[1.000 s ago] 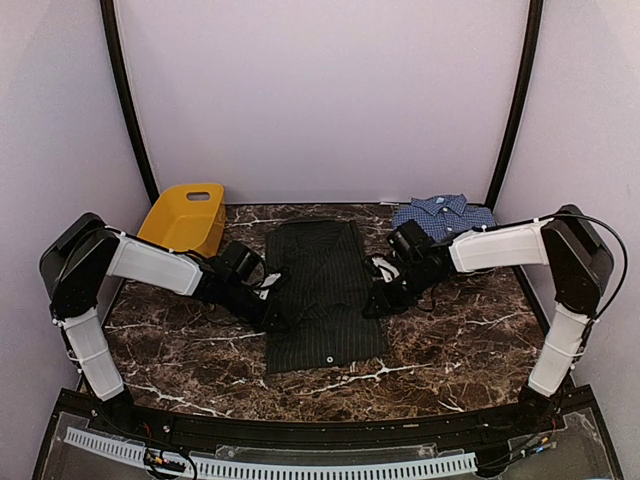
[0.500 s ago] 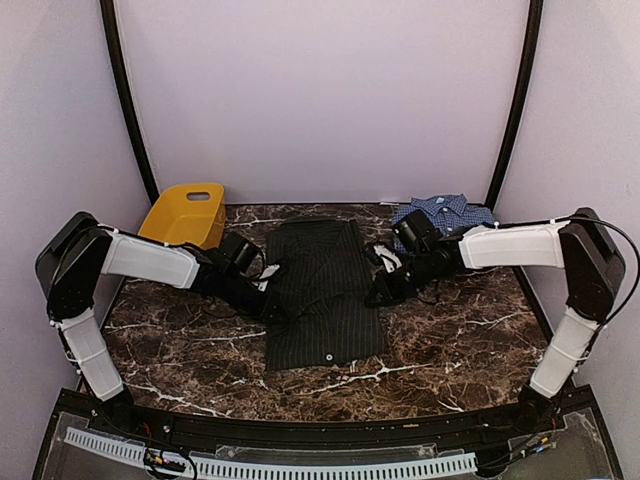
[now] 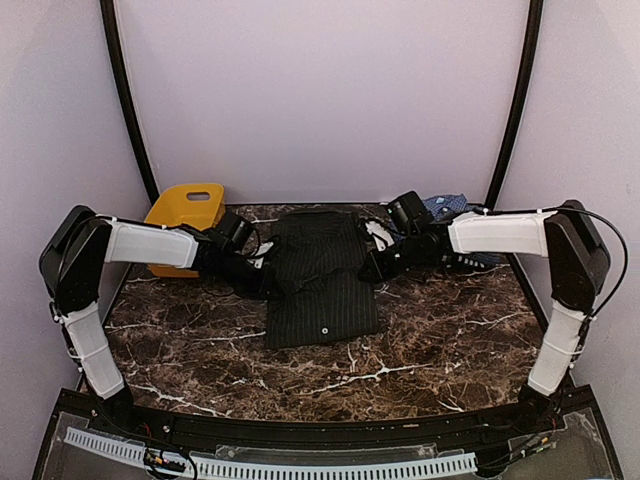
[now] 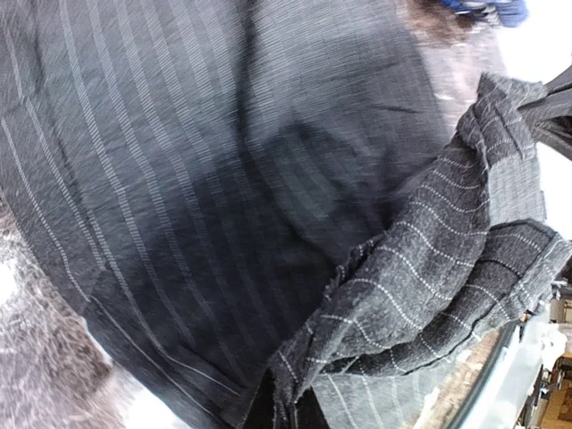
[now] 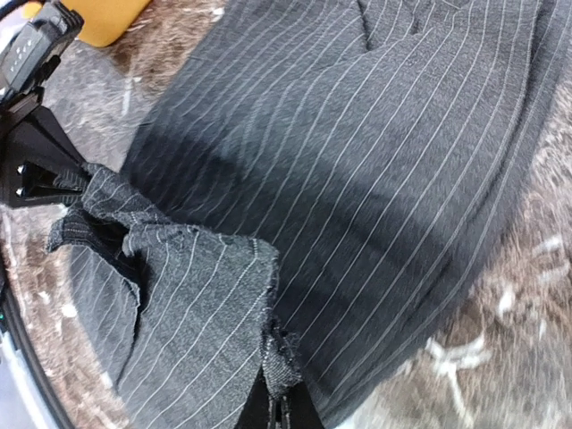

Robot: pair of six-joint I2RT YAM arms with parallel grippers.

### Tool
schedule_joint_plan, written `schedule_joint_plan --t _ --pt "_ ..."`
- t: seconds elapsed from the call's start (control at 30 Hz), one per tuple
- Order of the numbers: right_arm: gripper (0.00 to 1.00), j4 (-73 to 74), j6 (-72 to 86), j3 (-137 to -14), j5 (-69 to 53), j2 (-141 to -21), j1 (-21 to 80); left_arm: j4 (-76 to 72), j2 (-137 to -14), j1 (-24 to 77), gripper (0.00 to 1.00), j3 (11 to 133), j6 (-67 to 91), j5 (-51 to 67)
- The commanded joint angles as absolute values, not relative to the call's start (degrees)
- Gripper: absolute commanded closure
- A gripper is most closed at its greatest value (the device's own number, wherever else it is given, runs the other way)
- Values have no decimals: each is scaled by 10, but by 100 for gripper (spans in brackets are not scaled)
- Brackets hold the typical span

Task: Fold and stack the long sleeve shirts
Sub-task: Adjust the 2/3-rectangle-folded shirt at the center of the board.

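At the near side, the bare dark marble table point(image 3: 450, 340) is seen in front of the two arm bases. Behind this free strip the black shirt point(image 3: 322, 305) with fine light pinstripes is lying in the middle of the table, its near hem almost straight and flat. A small pale spot point(image 3: 324, 330) is seen on this near part.

A little farther, the shirt is held from both sides. The left gripper point(image 3: 272, 288) is closed on the left edge of the black shirt, and the right gripper point(image 3: 371, 270) is closed on its right edge. In the left wrist view a crumpled fold of the striped cloth is gathered at the fingers and is raised above the flat layer under it. The same is shown in the right wrist view, where a bunched flap with a raw edge is pinched at the bottom of the picture. The fingers themselves are mostly covered by the cloth.

Beyond the grippers, the far part of the black shirt is seen wrinkled and somewhat raised.

At the far edge, the yellow basket point(image 3: 178, 208) is standing at the left, partly behind the left arm. The blue shirt point(image 3: 447, 204) is lying at the far right, mostly hidden by the right arm, apart from the black one.
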State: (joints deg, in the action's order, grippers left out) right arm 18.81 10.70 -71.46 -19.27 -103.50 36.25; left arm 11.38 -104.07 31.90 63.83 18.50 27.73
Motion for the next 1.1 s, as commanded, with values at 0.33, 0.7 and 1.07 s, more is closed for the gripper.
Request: schedule_joint_plan --t 0.33,0.7,1.07 --pt "76 85 43 -752 -141 -1135 355 119 -1096 307 100 661 203 203" --pt "50 89 69 -689 -100 -1013 355 90 -1077 307 83 666 220 183" --pt "51 64 123 -572 -140 -920 433 61 -1027 307 69 686 217 97"
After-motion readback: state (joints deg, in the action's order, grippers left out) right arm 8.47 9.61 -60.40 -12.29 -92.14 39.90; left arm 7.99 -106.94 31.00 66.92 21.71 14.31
